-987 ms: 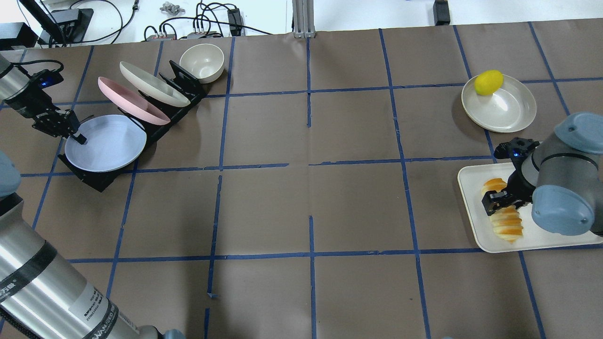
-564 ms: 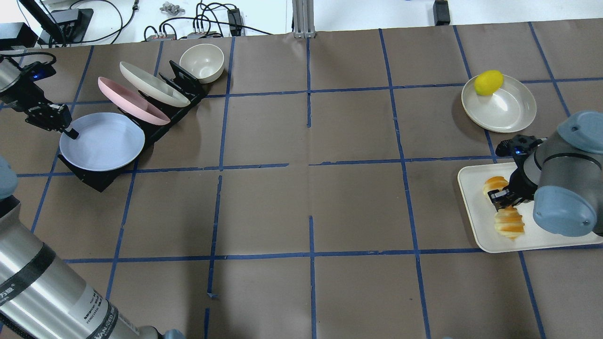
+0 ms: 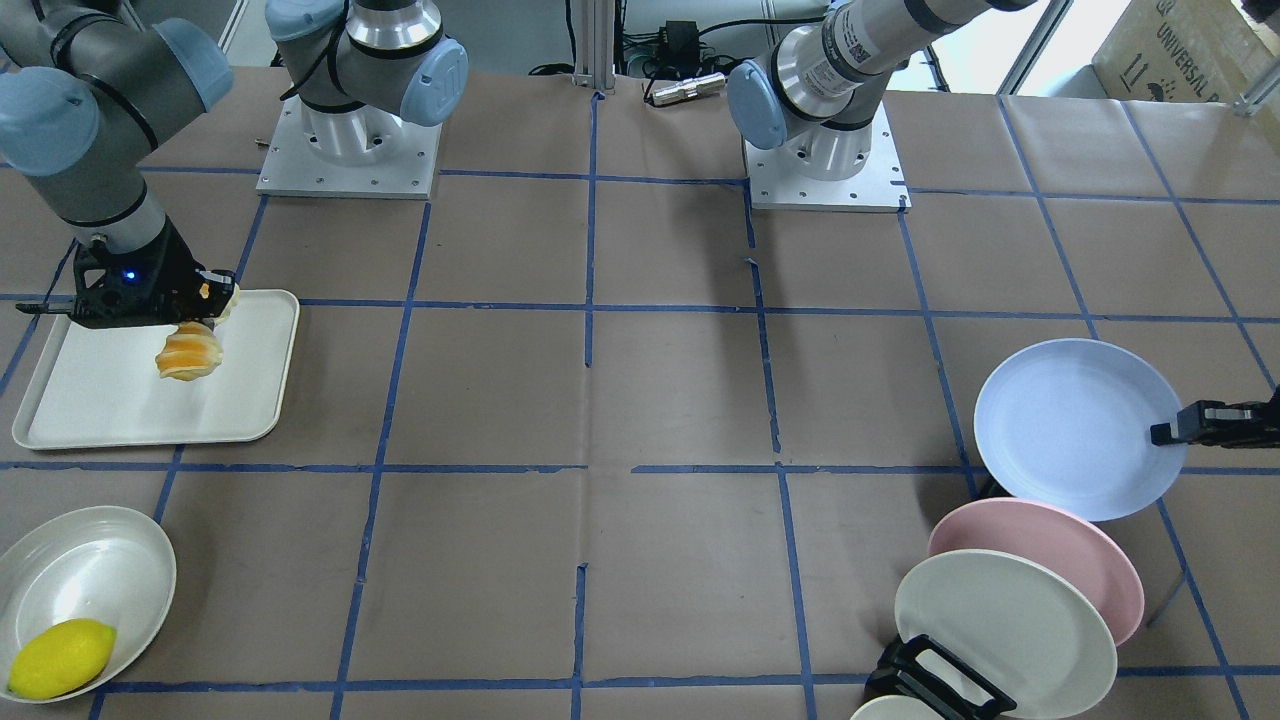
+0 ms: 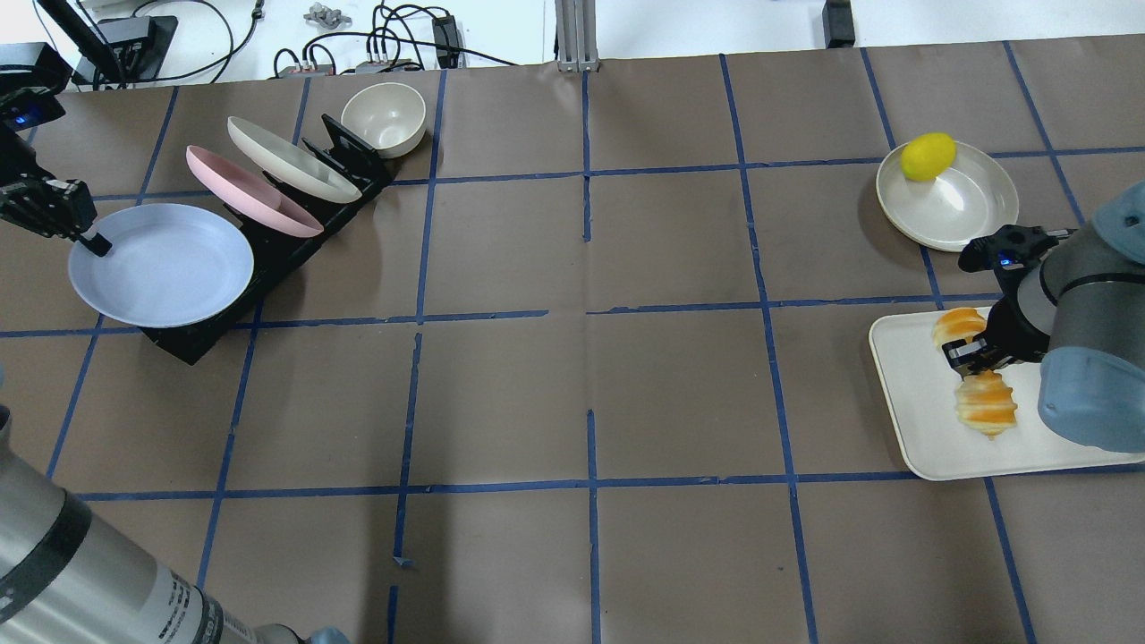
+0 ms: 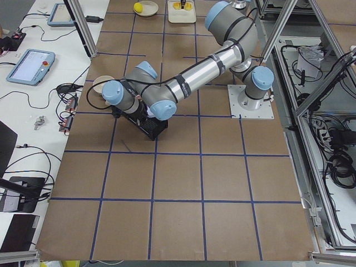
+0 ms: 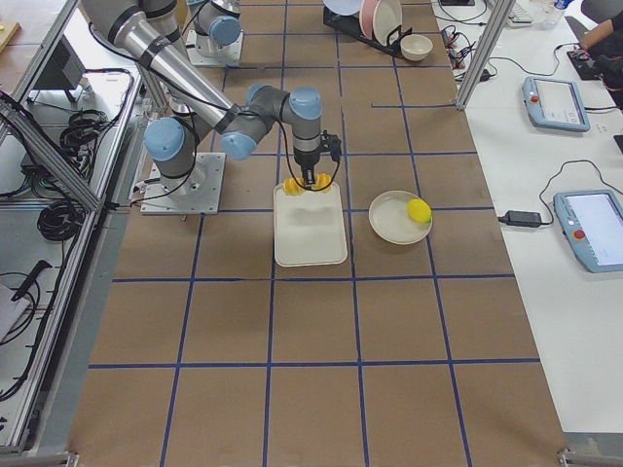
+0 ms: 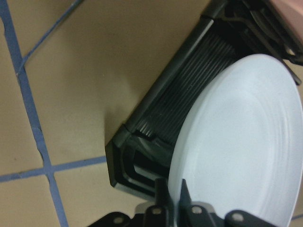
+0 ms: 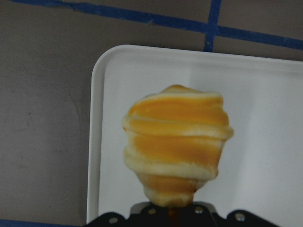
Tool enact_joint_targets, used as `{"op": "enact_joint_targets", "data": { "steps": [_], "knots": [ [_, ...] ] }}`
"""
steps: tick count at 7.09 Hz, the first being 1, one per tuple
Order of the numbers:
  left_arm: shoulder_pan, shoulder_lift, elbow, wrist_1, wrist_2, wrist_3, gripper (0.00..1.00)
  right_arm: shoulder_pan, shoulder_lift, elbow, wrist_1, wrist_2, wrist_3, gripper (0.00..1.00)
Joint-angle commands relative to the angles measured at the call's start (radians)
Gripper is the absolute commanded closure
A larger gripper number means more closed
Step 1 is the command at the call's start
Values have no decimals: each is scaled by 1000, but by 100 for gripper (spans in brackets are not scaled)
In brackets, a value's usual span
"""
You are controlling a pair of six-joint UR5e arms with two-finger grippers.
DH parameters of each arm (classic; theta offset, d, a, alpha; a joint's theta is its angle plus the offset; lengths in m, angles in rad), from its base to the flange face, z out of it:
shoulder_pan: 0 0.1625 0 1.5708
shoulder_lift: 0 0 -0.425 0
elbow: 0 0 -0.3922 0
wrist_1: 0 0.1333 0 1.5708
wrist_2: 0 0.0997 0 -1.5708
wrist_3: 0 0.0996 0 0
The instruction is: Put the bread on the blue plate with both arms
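Two grabs down, basically. Got bread (image 4: 984, 404) pinched mid-loaf in right tool (image 4: 971, 358), hanging over tray (image 4: 921, 429). Got blue plate (image 4: 161, 266) clamped by its rim in left tool (image 4: 94, 243), at rack's (image 4: 192, 340) end. Still to do: bringing both together, setting bread down.

Two jointed arms sit bolted to square white base plates (image 3: 290, 175), screws dotting the edges, near twelve o'clock in the front-facing view. The left arm (image 3: 800, 78) has a polished silver tube with a black band (image 4: 49, 559) and a white printed label (image 3: 858, 42). The right arm (image 3: 110, 70) is matte grey. Both wear light blue joint caps (image 3: 435, 80). The left gripper (image 4: 89, 240) and right gripper (image 4: 964, 356) are black, each carrying a small blue light (image 4: 1004, 262).
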Motion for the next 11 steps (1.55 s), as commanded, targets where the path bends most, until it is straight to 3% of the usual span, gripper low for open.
{"op": "enact_joint_targets", "data": {
  "steps": [1,3,5,7,11],
  "knots": [
    [-26,188,-209,-33,5,-57,92,41,-46,-198,301,5,85,95],
    [-193,342,-410,86,-3,-225,92,186,-39,-400,505,-1,248,95],
    [-392,367,-468,169,-41,-424,92,326,-8,-510,559,-12,346,95],
    [-531,327,-483,308,-170,-487,92,415,41,-584,567,-53,357,96],
    [-759,130,-506,724,-192,-699,91,505,44,-592,565,-13,439,96]
  ]
}}
